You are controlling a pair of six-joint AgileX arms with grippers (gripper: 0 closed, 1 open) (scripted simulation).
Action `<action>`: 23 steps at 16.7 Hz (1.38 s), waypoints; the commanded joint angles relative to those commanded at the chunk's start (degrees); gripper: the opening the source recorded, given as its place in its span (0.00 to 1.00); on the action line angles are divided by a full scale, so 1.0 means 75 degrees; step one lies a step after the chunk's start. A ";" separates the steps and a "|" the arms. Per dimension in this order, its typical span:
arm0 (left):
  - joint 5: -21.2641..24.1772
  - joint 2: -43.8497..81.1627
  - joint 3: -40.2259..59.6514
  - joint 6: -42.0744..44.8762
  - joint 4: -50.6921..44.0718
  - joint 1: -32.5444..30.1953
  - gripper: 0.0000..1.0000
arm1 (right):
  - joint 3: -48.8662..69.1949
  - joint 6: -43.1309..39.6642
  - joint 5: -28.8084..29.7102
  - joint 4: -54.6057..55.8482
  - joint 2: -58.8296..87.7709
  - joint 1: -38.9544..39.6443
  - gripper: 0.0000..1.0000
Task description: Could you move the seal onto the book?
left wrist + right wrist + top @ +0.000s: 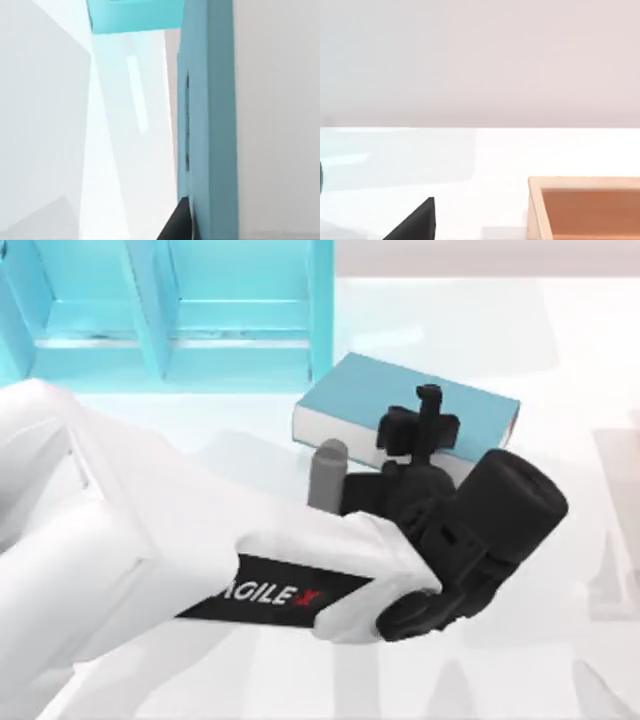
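"AGILE X" stands on the left arm (290, 592).

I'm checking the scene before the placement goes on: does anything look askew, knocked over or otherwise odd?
Nothing stands out. The book lies flat on the table in front of the teal shelf unit, at an angle to it. The left gripper is over the book's near edge, with a grey cylinder upright beside it.

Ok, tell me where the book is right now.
In the top view the book lies flat just right of centre, in front of the teal shelf unit, with the left gripper over its near edge.
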 joint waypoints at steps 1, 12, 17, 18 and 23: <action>-0.0090 0.0094 0.0055 -0.0317 -0.0027 -0.0065 0.00 | 0.0000 0.0000 0.0000 0.0000 0.0000 0.0000 1.00; -0.0299 0.0163 0.0088 -0.0898 -0.0180 -0.0246 0.00 | 0.0000 0.0000 0.0000 0.0000 0.0000 0.0000 1.00; -0.0254 0.0295 0.0039 -0.0894 -0.0066 -0.0238 0.00 | 0.0000 0.0000 0.0000 0.0000 0.0000 0.0000 1.00; -0.0248 0.0383 0.0006 -0.0897 0.0057 -0.0242 0.00 | 0.0000 0.0000 0.0000 0.0000 0.0000 0.0000 1.00; -0.0266 0.0766 -0.0155 -0.0888 0.0600 -0.0215 0.00 | 0.0000 0.0000 0.0000 0.0000 0.0000 0.0000 1.00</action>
